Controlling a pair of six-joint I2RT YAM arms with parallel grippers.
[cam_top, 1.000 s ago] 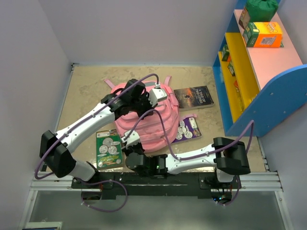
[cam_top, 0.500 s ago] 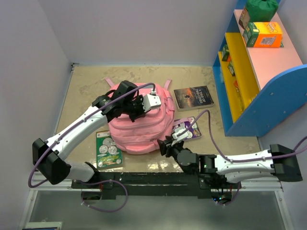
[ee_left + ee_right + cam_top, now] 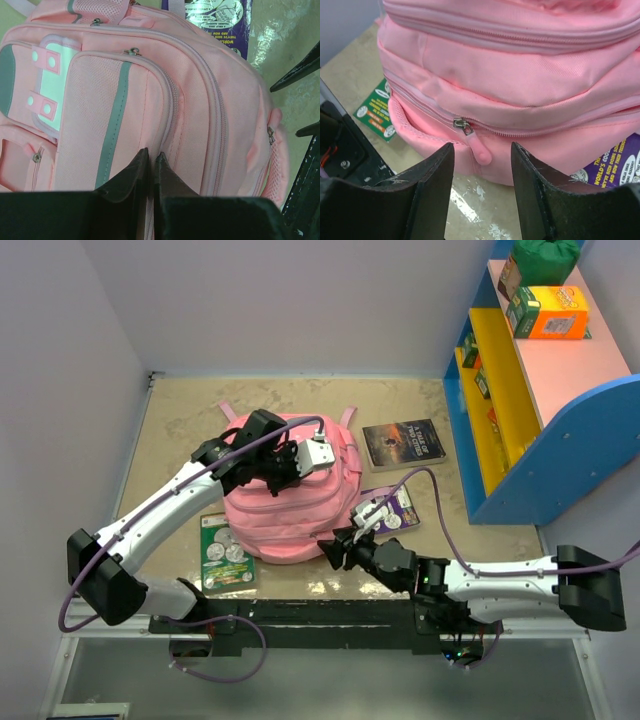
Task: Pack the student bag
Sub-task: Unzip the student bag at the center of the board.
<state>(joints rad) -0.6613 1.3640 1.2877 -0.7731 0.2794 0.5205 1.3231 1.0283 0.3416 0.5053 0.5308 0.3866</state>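
The student bag point(image 3: 290, 505) is a pink backpack with grey trim, lying in the middle of the table. My left gripper point(image 3: 287, 478) rests on its upper face. In the left wrist view its jaws point(image 3: 151, 152) are pressed together, pinching a thin fold of the bag's fabric point(image 3: 190, 100) beside a pocket seam. My right gripper point(image 3: 330, 548) is low at the bag's near edge. In the right wrist view it point(image 3: 482, 145) stands open, a little short of the bag point(image 3: 520, 75), with the pink zipper pull point(image 3: 482, 152) in line with the gap between its fingers.
A green booklet point(image 3: 226, 552) lies left of the bag. A purple booklet point(image 3: 392, 510) pokes out at its right, and a dark book point(image 3: 405, 443) lies farther back. A blue, yellow and pink shelf point(image 3: 530, 390) with an orange box point(image 3: 555, 312) stands along the right side.
My right arm has swung from the bag's near left side round to the right, and its gripper has gone from shut to open. The left gripper has kept its pinch, shifting slightly left.
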